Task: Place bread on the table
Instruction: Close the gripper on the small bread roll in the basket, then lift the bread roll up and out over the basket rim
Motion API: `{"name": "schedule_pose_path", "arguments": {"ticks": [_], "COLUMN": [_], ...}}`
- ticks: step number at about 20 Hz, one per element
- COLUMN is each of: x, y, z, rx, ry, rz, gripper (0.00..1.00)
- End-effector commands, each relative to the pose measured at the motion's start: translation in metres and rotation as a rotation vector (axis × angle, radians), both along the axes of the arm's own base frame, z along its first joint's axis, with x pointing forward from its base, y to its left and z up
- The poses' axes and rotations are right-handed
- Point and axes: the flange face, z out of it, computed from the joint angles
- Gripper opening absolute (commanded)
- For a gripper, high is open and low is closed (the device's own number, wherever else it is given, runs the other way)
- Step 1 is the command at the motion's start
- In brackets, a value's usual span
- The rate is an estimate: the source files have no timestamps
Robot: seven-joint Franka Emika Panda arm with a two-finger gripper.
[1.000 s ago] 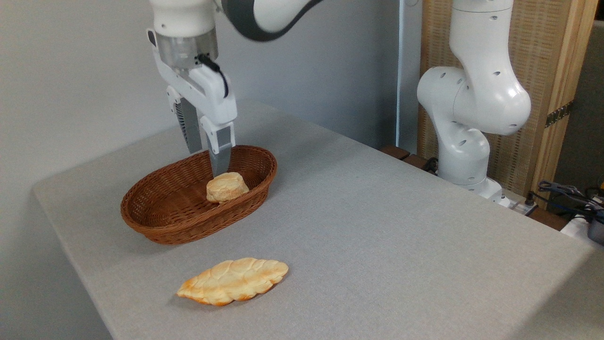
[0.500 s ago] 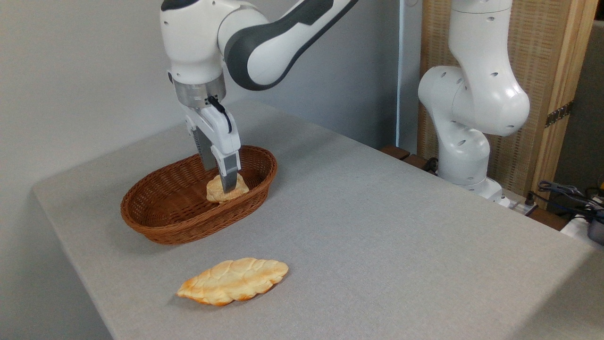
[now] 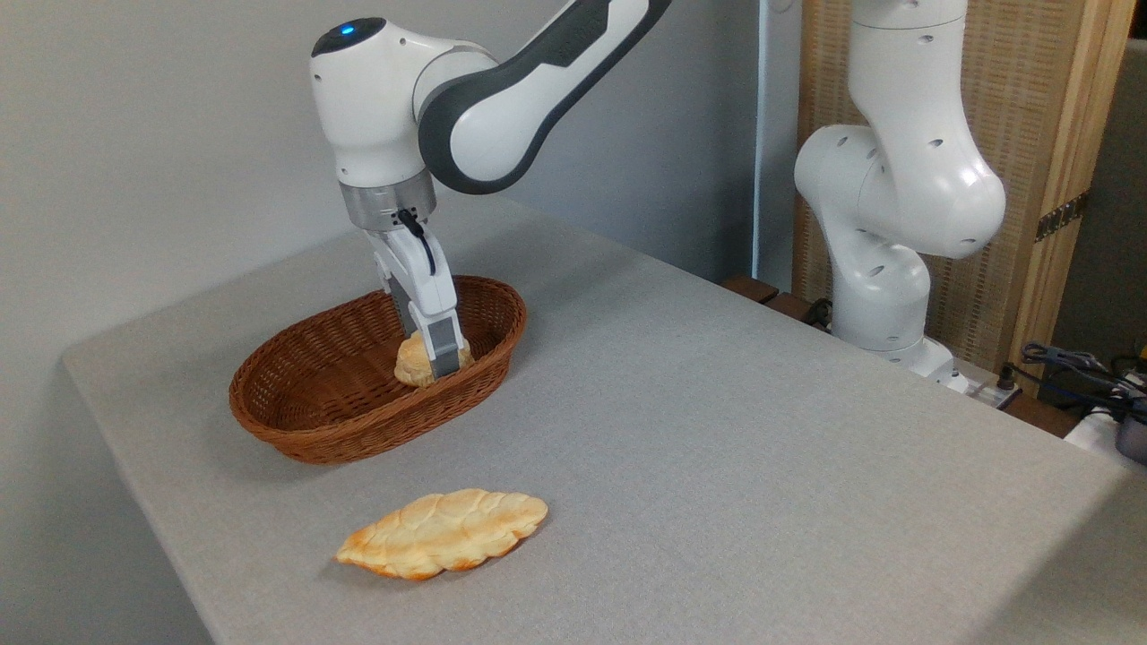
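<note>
While it sits low inside the brown wicker basket [image 3: 358, 394], toward that basket's right end, the small round bread [image 3: 414, 363] lies directly between the robot's fingers [image 3: 445, 345], which straddle it from above. Whether they are already clenched on it cannot be told. Bare grey surface [image 3: 717, 430] lies to the right, with a braided loaf [image 3: 444, 533] nearer the camera.

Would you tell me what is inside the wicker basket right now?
A small round bun sits inside the wicker basket, with the gripper fingers down around it. The near finger covers part of the bun.
</note>
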Motion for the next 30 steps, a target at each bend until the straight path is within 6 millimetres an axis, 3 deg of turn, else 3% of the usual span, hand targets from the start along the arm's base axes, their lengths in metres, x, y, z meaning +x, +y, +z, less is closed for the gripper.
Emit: {"name": "schedule_pose_path", "arguments": {"ticks": [1,2,9,13,18,22,26,27,28,29,30], "x": [-0.002,-0.002,-0.001,0.01,0.035,0.031,0.022,0.025,0.027,0.026,0.025], "y": [-0.002,-0.002,-0.002,0.003,0.047,0.084,0.117,0.128,0.14,0.143,0.145], "z": [-0.002,-0.002,0.001,0.033,0.09,0.115,0.109,0.104,0.096,0.092,0.088], "rx": [0.014,0.014,0.01,-0.042,-0.074,-0.014,0.114,0.143,0.192,0.217,0.232], "ry": [-0.022,-0.022,-0.025,-0.015,0.036,0.071,0.131,0.131,0.132,0.136,0.143], "rz": [-0.018,-0.018,-0.015,0.043,0.134,0.109,-0.02,-0.017,-0.016,-0.02,-0.022], "gripper": [0.54,0.49,0.48,0.43,0.44,0.47,0.6,0.67,0.88,0.99,1.0]}}
